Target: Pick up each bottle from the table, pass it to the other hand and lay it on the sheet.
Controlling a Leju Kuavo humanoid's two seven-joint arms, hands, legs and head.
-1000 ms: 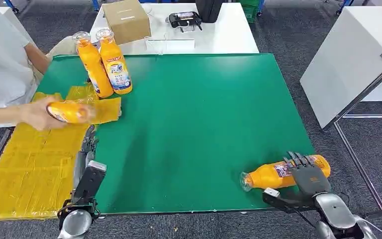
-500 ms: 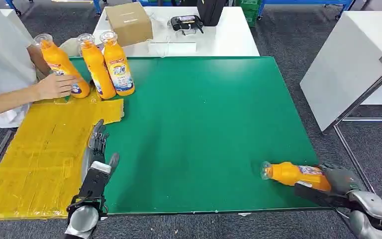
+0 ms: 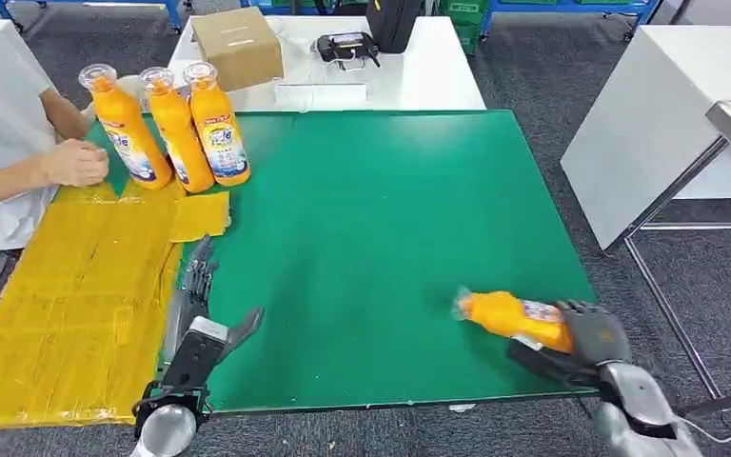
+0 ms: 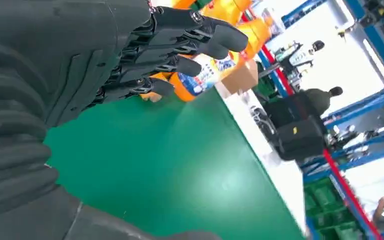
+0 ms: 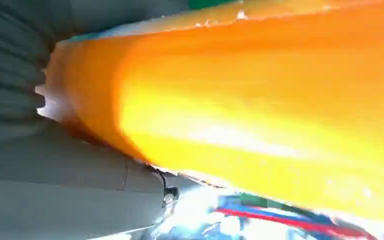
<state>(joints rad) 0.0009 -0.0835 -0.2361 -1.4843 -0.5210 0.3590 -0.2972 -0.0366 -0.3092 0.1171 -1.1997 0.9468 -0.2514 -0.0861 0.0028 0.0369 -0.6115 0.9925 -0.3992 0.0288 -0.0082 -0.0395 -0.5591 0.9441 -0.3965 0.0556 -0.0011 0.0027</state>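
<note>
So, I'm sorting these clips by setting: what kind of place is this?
Probably a lab or workshop test area: a green-topped table on grey carpet, blue metal racks behind, and white worktables carrying a cardboard box.

Right hand (image 3: 592,331): at the table's (image 3: 390,209) near right corner, holding one bottle (image 3: 509,314) lying on its side, cap end toward the left hand (image 3: 200,286).
Left hand: over the near left of the table; sheet (image 3: 76,286) just beside it on its outer side.
Three upright bottles (image 3: 167,129): far ahead of the left hand, touching in a row.
Person's hand (image 3: 74,162): beside that row.
</note>
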